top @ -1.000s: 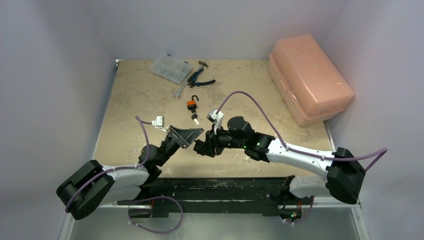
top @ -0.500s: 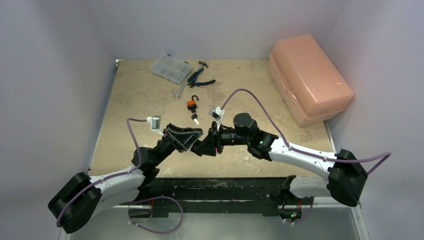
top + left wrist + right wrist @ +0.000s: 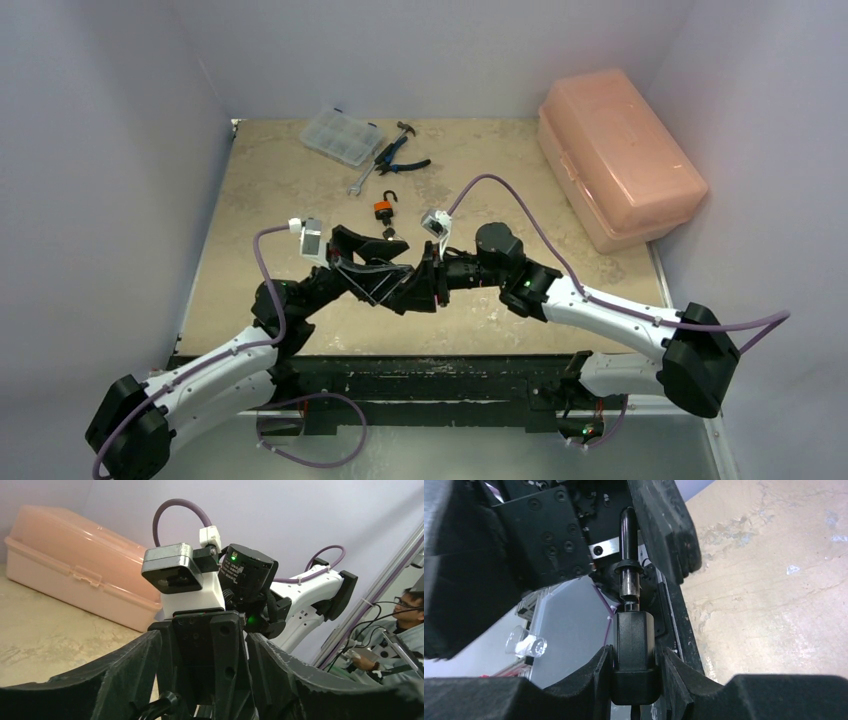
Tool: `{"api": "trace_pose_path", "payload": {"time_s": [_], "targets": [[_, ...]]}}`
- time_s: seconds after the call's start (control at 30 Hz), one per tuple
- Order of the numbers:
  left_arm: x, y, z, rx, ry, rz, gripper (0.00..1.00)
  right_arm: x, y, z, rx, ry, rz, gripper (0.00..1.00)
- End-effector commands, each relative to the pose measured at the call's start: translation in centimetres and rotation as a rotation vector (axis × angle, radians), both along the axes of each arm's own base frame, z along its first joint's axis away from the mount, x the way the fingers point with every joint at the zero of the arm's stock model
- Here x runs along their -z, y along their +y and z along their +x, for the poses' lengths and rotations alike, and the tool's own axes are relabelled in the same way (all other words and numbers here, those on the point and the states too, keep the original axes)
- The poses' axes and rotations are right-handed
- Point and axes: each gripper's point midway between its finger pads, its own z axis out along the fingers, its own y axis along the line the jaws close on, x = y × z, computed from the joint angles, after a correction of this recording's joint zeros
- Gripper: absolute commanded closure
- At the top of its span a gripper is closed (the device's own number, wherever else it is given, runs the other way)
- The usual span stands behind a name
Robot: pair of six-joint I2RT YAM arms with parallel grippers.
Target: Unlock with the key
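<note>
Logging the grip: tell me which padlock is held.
The black padlock, clamped in the right tool; the orange padlock lies loose on the table.

I am holding my fingers (image 3: 115, 675) spread either side of the right gripper (image 3: 205, 652), whose wrist camera (image 3: 172, 572) is facing me, while a pink box (image 3: 75, 575) is sitting on the table (image 3: 35, 645) behind.

Pink toolbox (image 3: 620, 155) at right, clear organizer (image 3: 340, 136) at back — pliers (image 3: 398, 158), wrench (image 3: 362, 181) beside it
</note>
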Motion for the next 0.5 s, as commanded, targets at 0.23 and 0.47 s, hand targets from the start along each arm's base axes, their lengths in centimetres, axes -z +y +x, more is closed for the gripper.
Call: {"api": "trace_pose_path", "payload": {"time_s": [0.23,0.47], "targets": [[-0.7,1.6,2.2,-0.184,0.029,0.102,0.17,-2.5,-0.4,0.6,0.045,-0.056,0.061,1.0],[-1.2,4.2,3.9,-0.362,0.073,0.152,0.15,-1.3,-0.8,0.9,0.077,-0.046,0.034,1.0]]}}
